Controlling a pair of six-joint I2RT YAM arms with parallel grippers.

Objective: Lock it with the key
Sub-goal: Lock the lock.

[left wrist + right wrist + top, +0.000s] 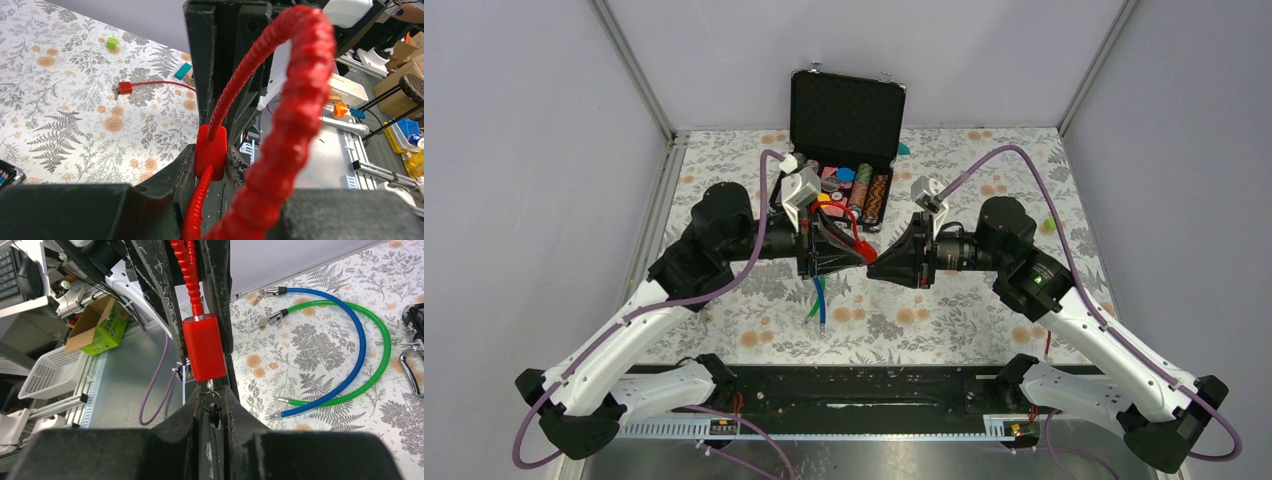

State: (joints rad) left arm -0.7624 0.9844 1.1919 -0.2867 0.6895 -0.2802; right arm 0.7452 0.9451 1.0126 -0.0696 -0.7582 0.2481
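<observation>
A red cable lock hangs in the air between my two grippers. Its red block body [202,347] shows in the right wrist view, with the ribbed red cable [300,100] looping up from it. My left gripper [210,162] is shut on the red body [210,150], from the left in the top view [854,252]. A small dark key [214,410] on a ring sticks out of the body's lower end. My right gripper [214,401] is closed in around this key and meets the lock from the right [876,267].
A blue cable [350,340] and a green cable [382,355] lie curled on the flowered cloth under the grippers [820,300]. An open black case [844,110] with coloured items stands at the back. A thin red cable [150,83], a green cube [112,43] and a teal block [183,70] lie on the cloth.
</observation>
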